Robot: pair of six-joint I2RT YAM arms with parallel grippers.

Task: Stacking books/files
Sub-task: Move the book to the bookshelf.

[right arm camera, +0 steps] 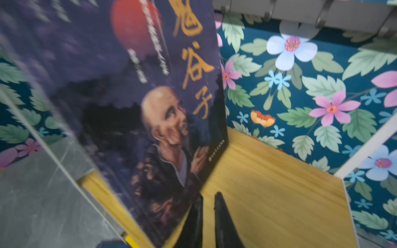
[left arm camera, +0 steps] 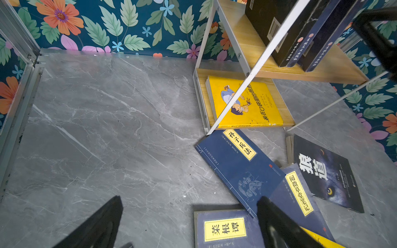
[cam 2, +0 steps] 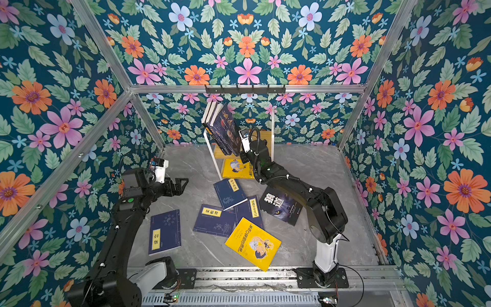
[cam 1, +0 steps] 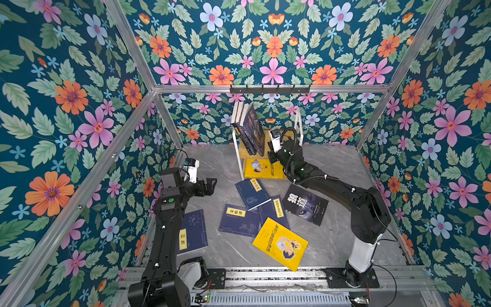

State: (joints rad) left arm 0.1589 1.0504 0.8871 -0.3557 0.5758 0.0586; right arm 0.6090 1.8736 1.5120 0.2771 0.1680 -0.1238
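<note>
Left gripper [cam 1: 211, 187]: spread wide, empty, left of centre.
Right gripper [right arm camera: 209, 194]: nearly pressed together, empty, beside navy bearded-man paperback [right arm camera: 150, 107] on pale wooden shelf [right arm camera: 268, 182].

Bearded-man book [right arm camera: 163, 128] glossy paper; shelf [right arm camera: 268, 193] matt wood; table [left arm camera: 107, 128] smooth, marbled.

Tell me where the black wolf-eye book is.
In a top view the black book lies on the table, under the right arm, right of the navy books.
</note>
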